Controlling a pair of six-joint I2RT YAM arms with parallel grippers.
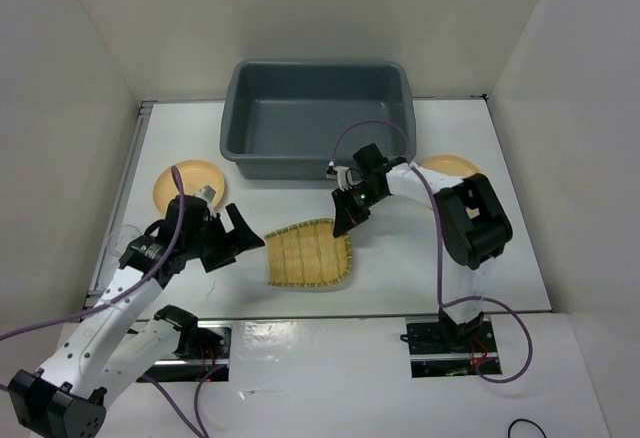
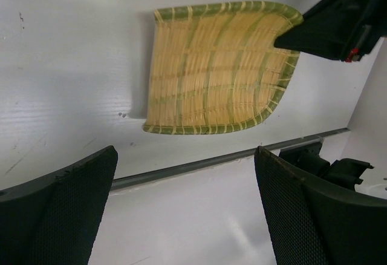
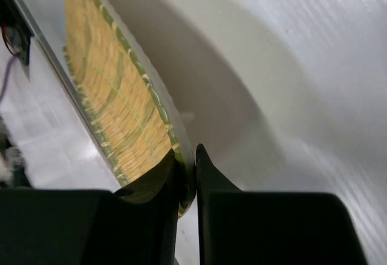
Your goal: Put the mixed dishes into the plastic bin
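Woven bamboo tray (image 1: 308,256) pinched at its green rim by right gripper (image 1: 342,226); left gripper (image 1: 240,244) gapes.

The top external camera looks steeply down from above and behind the arm bases, taking in the whole surface (image 1: 480,248). The left wrist camera faces down past the left gripper (image 2: 184,156), at middling range from the bamboo tray (image 2: 217,65). The right wrist camera sits hard against that tray's rim, seeing it edge-on past the right gripper (image 3: 187,162). All three views share the tray.
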